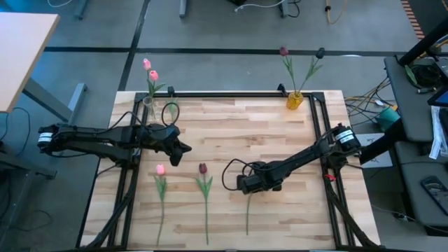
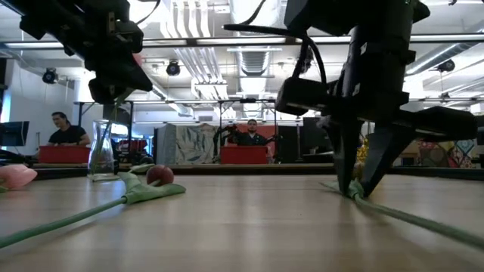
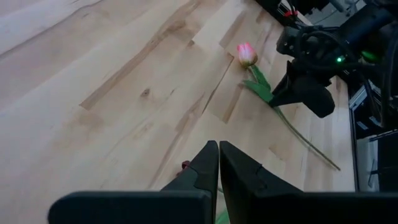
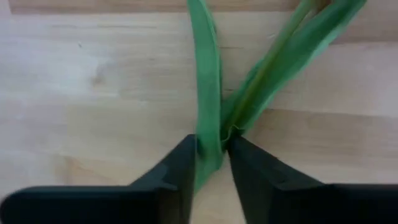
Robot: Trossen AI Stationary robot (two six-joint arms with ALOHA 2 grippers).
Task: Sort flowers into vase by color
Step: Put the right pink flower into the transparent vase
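Note:
My right gripper (image 1: 246,187) points steeply down, closing on a pink-headed tulip (image 3: 247,53) that lies on the table. A pink tulip (image 1: 160,169) and a maroon tulip (image 1: 203,169) lie flat beside it, stems toward the near edge. A clear vase (image 1: 150,108) at the far left holds two pink tulips (image 1: 150,70). A yellow vase (image 1: 295,100) at the far edge holds maroon flowers (image 1: 283,51). My left gripper (image 3: 219,163) hovers shut above the table's left part, holding nothing. My right gripper is closing on the tulip where its leaves join the stem (image 4: 211,140), between its two fingers (image 4: 180,168). The fingers come from above, pointing steeply down, and lie across the stem. The flower lies on the table, its stem (image 2: 408,217) running toward the near edge.
A black frame rail (image 1: 318,126) runs along the table's sides and far edge. Bare wood lies between the two arms and in front of the yellow vase. People sit at desks in the room beyond the table.

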